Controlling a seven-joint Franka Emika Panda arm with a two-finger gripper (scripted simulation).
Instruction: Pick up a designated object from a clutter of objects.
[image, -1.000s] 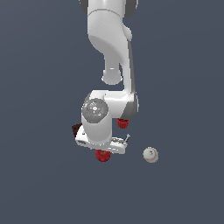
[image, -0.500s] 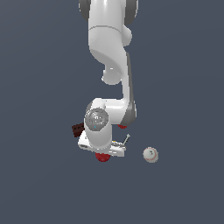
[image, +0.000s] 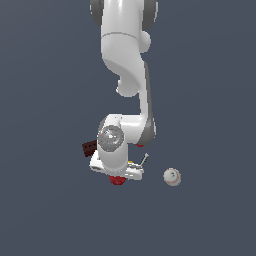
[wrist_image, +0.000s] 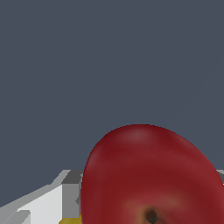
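In the exterior view, a plain dark blue-grey floor is filling the whole frame. Going from left to right: a brown brick (image: 89, 148) is showing left of centre, partly hidden behind my white hand. My arm (image: 126, 60) is coming down from the top centre of the frame and bending so that my wrist is sitting over the clutter just below the middle. My gripper (image: 118, 172) is pointing down there, and its fingers are hidden under my own body in this view. A sliver of red, the apple (image: 117, 180), is peeking out just beneath my hand, a little left of centre and below the middle. Just right of it, a speck of yellow, the lemon (image: 131, 163), is showing at the edge of my hand, and a thin screwdriver (image: 144, 159) is sticking up at a slant beside it. Another small bit of red (image: 140, 145) is showing under my forearm; I cannot tell what it is. Further right, well apart from the rest, a white baseball (image: 172, 176) is lying alone.

In the wrist view, the apple (wrist_image: 153, 177) is filling the lower right, glossy red, its dark stem dimple at the bottom edge. A grey and white part of my gripper is showing at the lower left, touching or just beside the apple. I cannot tell whether my fingers are clenched on it or released.
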